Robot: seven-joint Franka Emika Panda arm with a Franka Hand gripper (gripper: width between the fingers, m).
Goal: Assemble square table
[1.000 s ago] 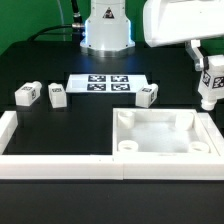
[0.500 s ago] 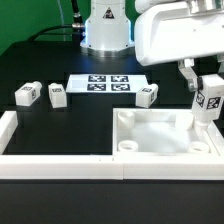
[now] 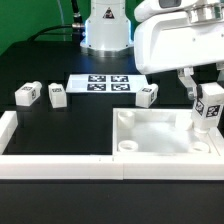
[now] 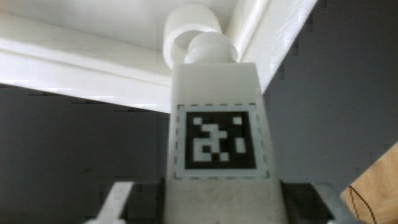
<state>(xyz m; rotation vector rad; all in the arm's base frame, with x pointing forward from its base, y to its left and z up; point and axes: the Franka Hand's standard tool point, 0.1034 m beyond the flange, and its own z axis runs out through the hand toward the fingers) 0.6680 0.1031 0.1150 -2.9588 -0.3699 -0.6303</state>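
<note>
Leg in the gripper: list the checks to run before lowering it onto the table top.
1. Grip: the gripper clamps the leg by its sides: ok.
2. Aim: in the wrist view the leg's tip points at the round corner socket of the table top: ok.
3. Gap left between leg tip and socket: cannot tell.
4. Table top lies rim up: ok.
5. Loose legs lie near the marker board, away from that corner: ok.

Wide exterior overview; wrist close-up on shared leg [image 4: 217,130]
</note>
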